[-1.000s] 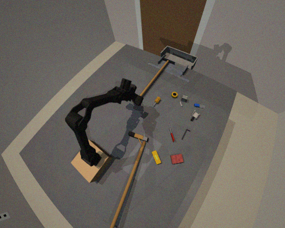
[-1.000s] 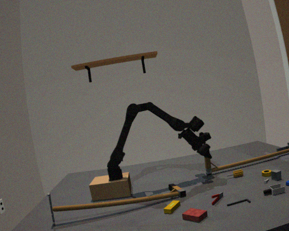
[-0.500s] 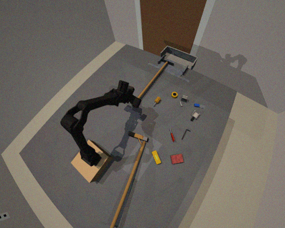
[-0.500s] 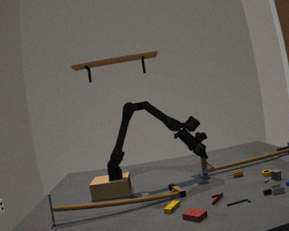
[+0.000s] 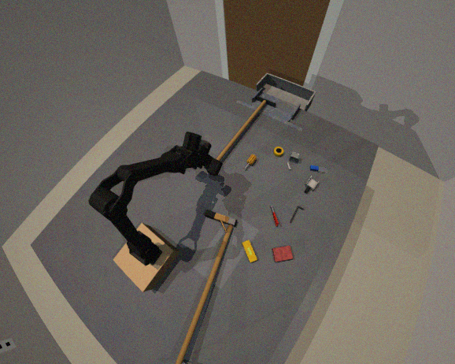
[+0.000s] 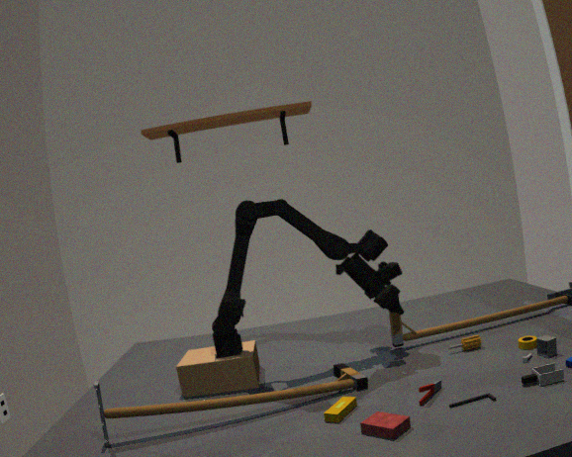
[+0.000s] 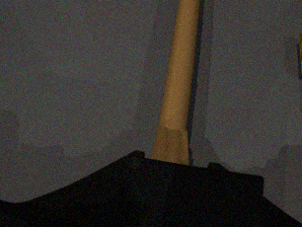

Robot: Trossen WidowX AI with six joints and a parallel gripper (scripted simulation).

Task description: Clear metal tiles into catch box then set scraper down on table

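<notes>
- Arm: black throughout; mounting block light tan.
- Scraper handle: yellowish brown; head dark.
- Catch box: grey walls, paler floor.
- Screwdriver: orange-yellow grip.
- Tape roll: yellow ring.
- Flat block: red.
- Long block: yellow, lighter yellow-green patch on top.
- Door: dark brown, pale frame.
</notes>
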